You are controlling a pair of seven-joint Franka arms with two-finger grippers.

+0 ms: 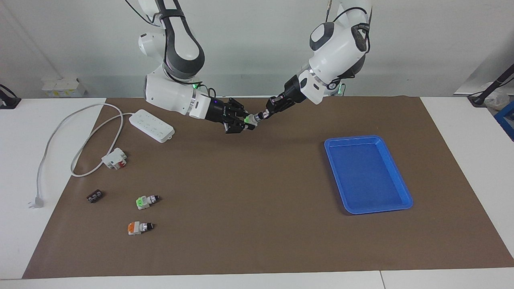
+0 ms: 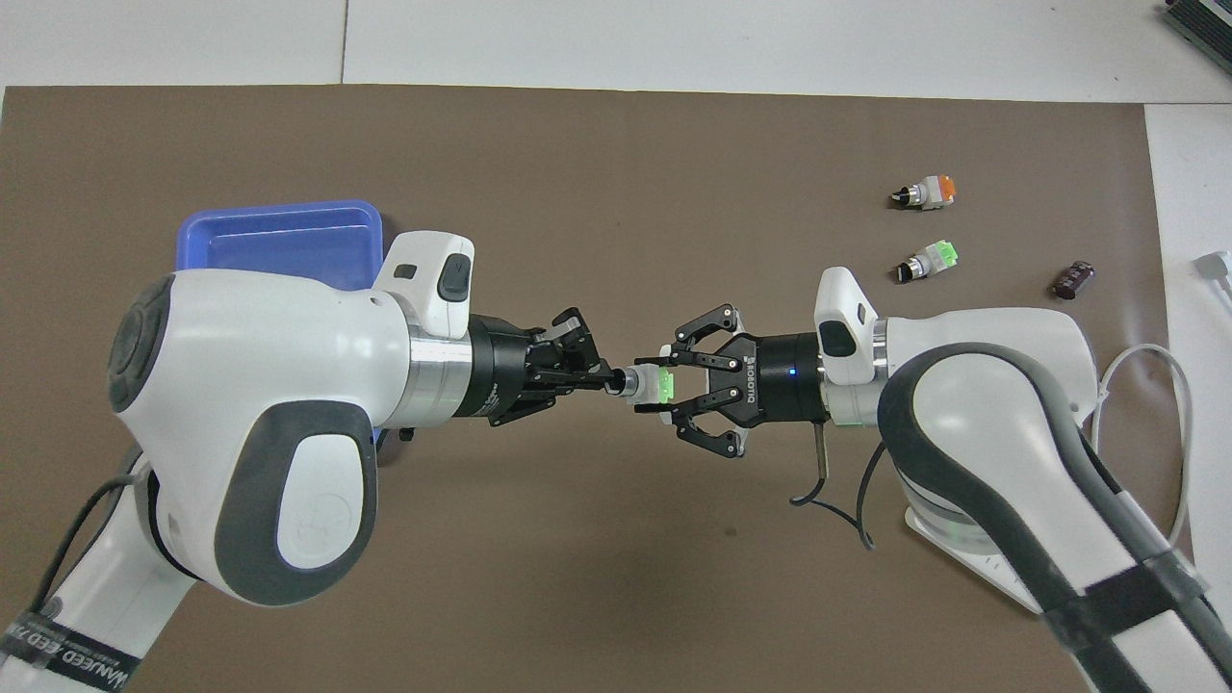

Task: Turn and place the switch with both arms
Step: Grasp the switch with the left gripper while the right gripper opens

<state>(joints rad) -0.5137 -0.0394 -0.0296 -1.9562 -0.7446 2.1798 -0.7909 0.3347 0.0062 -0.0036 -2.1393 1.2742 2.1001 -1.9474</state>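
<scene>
You had a white table point(image 1: 24, 132) under the work, with a brown mat point(image 1: 257, 208) spread across most of its top and bare white strips showing at both ends and along the edge farthest from the robots. A seam point(image 2: 344, 43) split the white top there. A plain pale wall point(image 1: 249, 44) closed the room, evenly lit with soft shadows. A small white box point(image 1: 60, 86) sat against the wall at the right arm's end.
</scene>
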